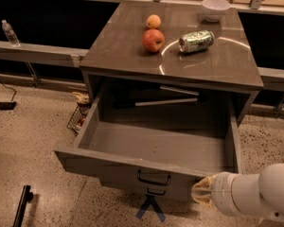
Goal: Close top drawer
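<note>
Hanging far out from the front edge of a grey desk [217,63], the top drawer [104,167] is fully open. Its tall plain front panel faces the camera, with a small black handle [153,178] at its centre. Below it, a second, shorter drawer front [180,193] shows with its own small handle.

In the dark opening behind the drawer, under the desk's front edge, two pale bars [165,101] lie at a slight slant, drawing together toward the right.

The gripper [202,191], a tan tip on a thick white arm [255,195], sits low at the desk's front right corner, just beside the right end of the drawer's front panel. Whether it touches the panel cannot be told, but it is closed.

On the desk top, a red apple [153,40] sits near the middle, with a smaller orange fruit [154,21] just behind it toward the back edge. A green can [196,41] lies on its side to the right of the apple. A white bowl [215,8] stands near the back right corner.

On the floor by the desk's left edge is a small wire basket [77,119]. A blue tape cross [150,207] marks the floor below the front edge. A water bottle [8,32] stands on a ledge well off to the left.
</note>
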You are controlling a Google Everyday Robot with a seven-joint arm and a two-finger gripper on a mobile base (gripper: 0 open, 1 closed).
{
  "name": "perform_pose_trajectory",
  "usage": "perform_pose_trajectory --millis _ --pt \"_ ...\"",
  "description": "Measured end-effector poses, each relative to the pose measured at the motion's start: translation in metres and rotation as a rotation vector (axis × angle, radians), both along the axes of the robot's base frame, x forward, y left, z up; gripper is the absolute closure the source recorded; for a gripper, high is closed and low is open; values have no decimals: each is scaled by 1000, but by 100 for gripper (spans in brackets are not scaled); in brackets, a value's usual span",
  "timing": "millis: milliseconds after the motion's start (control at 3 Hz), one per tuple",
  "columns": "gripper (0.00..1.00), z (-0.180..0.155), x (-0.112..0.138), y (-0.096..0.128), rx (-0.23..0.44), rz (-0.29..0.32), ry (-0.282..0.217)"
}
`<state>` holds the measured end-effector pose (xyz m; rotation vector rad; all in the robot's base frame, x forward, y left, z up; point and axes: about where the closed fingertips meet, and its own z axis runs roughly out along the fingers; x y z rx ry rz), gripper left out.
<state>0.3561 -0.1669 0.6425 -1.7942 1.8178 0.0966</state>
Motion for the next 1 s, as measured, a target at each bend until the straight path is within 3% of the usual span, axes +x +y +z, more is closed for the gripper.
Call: perform_pose_trajectory --millis 1000 --pt "100 -9 77 2 -23 49 -90"
